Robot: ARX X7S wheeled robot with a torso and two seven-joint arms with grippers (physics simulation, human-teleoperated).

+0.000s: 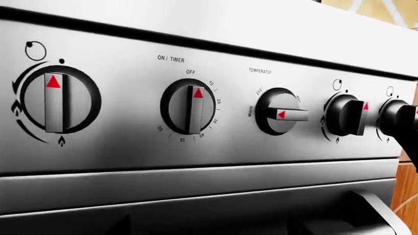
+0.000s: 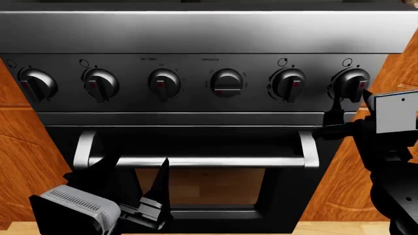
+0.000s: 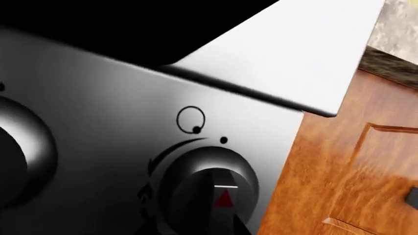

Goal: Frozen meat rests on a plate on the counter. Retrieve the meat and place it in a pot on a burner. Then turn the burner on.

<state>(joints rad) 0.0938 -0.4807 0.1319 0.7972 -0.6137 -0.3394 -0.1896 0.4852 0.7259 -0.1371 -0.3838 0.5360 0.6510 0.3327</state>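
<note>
1. At the far right end of the stove's control panel point(image 2: 209, 83), my right gripper point(image 2: 336, 115) sits just below the rightmost burner knob point(image 2: 353, 84); one dark fingertip point(image 2: 334, 116) reaches up to the knob's lower edge. Whether it is touching, and how far my fingers are spread, I cannot tell.
2. My right wrist camera is filled by that same knob point(image 3: 212, 188): a round, glossy dark dial with a raised grip bar and a red triangle, its mark pointing up toward the dot printed above it. A dark sliver of my finger shows at the knob's base.
3. My left gripper point(image 2: 153, 196) hangs low before the oven door point(image 2: 199, 186), its fingers spread apart and holding nothing; one pointed fingertip point(image 2: 162, 178) crosses the door handle point(image 2: 196, 160).
4. Six knobs run along the brushed-steel panel; the timer dial point(image 1: 189, 108) and the temperature dial point(image 1: 279, 112) sit in the middle.
5. Orange-brown wooden cabinets point(image 2: 385, 161) flank the stove on both sides, close against the knob's right edge. A corner of speckled counter point(image 3: 395, 29) shows above them.
6. Meat, plate and pot are out of sight in all three views.
</note>
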